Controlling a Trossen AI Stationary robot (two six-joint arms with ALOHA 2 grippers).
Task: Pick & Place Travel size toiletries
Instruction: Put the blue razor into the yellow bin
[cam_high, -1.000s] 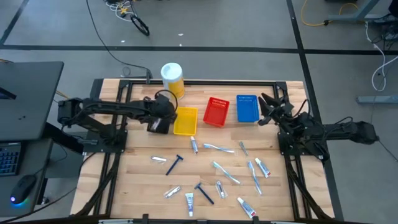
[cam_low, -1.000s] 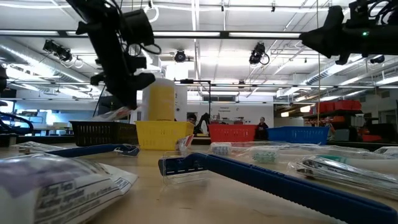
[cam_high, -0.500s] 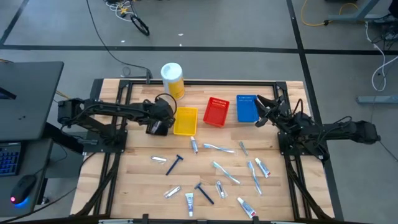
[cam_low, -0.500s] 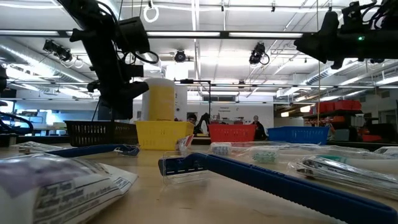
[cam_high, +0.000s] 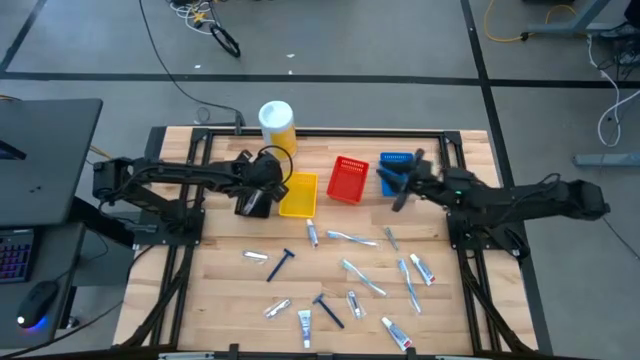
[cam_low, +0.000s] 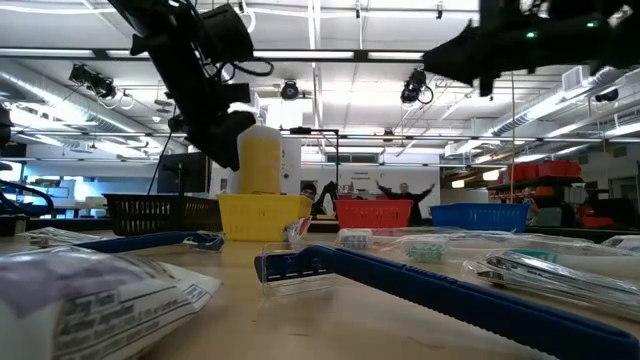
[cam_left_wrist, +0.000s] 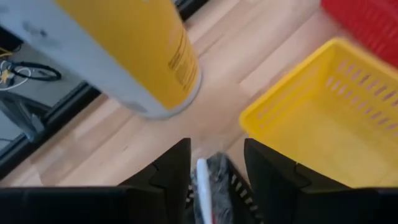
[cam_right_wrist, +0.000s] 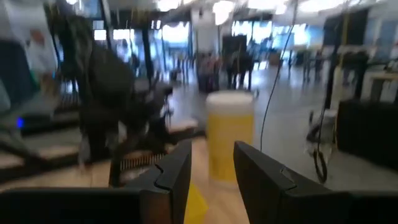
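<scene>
Wooden table is sitting in a big open workshop, and the travel size toiletries are lying scattered over its near half: small tubes, pale toothbrushes, and dark razors, none of them being held. Farther back, a black basket, yellow basket, red basket and blue basket are sitting in a row. The left gripper is hanging above the black and yellow baskets, its fingers parted with nothing between them. The right gripper is reaching over the near edge of the blue basket, fingers spread apart and empty too. At the far edge, a yellow canister is standing upright.
</scene>
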